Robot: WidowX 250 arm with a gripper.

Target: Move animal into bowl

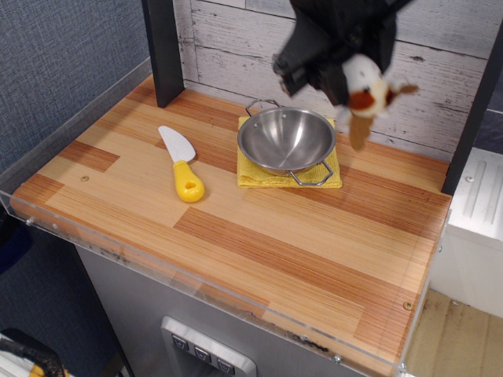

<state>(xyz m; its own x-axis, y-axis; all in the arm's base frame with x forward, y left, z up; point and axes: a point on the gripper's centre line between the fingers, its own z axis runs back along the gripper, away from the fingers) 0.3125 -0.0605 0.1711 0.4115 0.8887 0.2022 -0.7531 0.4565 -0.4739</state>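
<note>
One black hand (339,67) raised above the surface (259,236), apparently pinching the animal (365,86) hanging at its lower right, to the right of the bowl, bowl on yellow cloth (255,174).

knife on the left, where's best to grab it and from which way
Probably the yellow handle of the knife, from straight above. It lies flat on the table, with the thick, rounded handle towards the front edge and the thin white blade pointing back; close the end effector across the handle's width.

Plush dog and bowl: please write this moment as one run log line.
phase: carry | gripper: shut on plush dog, raised | bowl: empty, on yellow cloth | next: move over bowl, lower, release
</note>
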